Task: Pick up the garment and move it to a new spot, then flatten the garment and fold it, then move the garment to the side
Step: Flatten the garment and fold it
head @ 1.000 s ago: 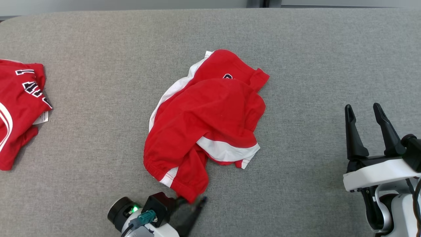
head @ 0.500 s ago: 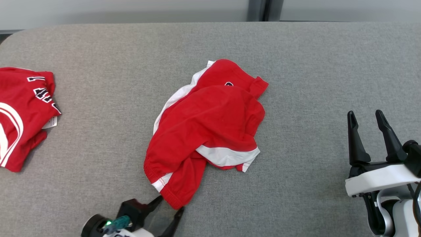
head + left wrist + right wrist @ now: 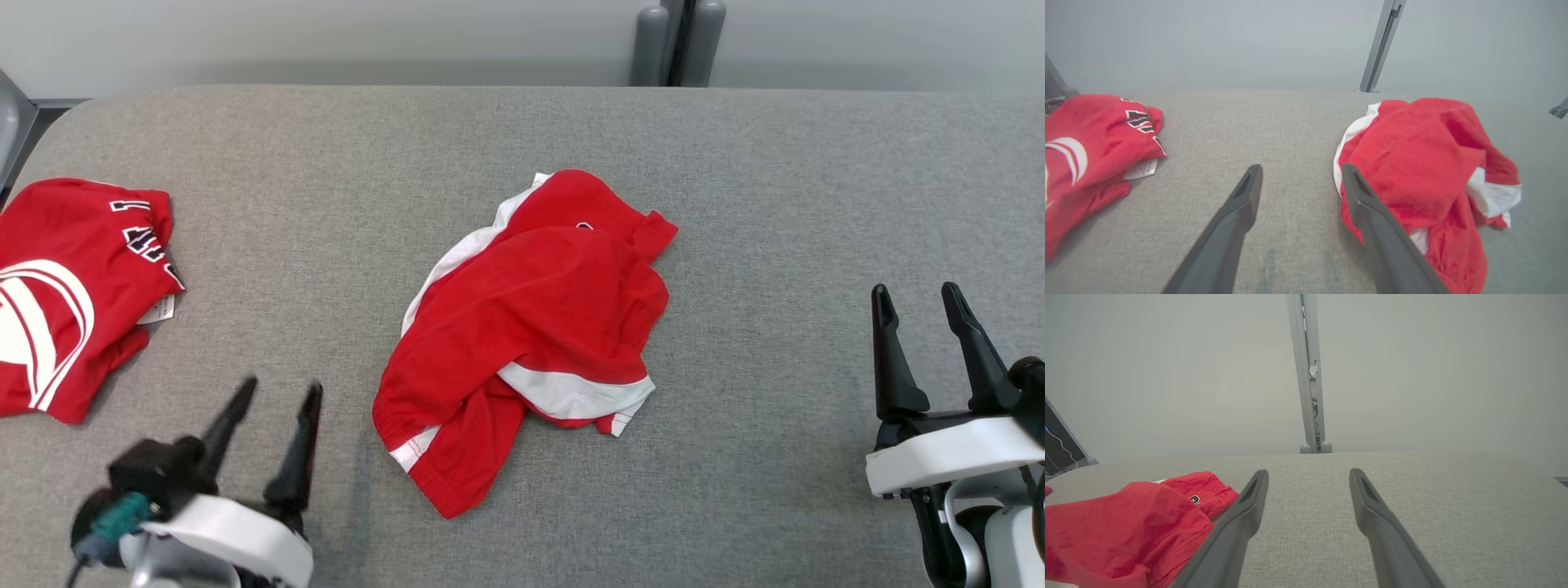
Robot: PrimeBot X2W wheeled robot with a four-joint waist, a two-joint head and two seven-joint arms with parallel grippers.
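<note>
We read a black, white-edged "1" on the red jersey [image 3: 65, 245] at the left; the characters beside it are creased beyond reading. The small dark mark [image 3: 584, 225] on the middle garment [image 3: 531, 318] is illegible to us.

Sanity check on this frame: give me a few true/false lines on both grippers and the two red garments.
1. The left gripper is open and empty. True.
2. The red-and-white garment mid-table is already folded flat. False: it lies crumpled in a heap.
3. The right gripper is shut on that garment. False: it is open and apart from it, over bare grey table.
4. A second red garment with lettering lies near the table's left end. True.
</note>
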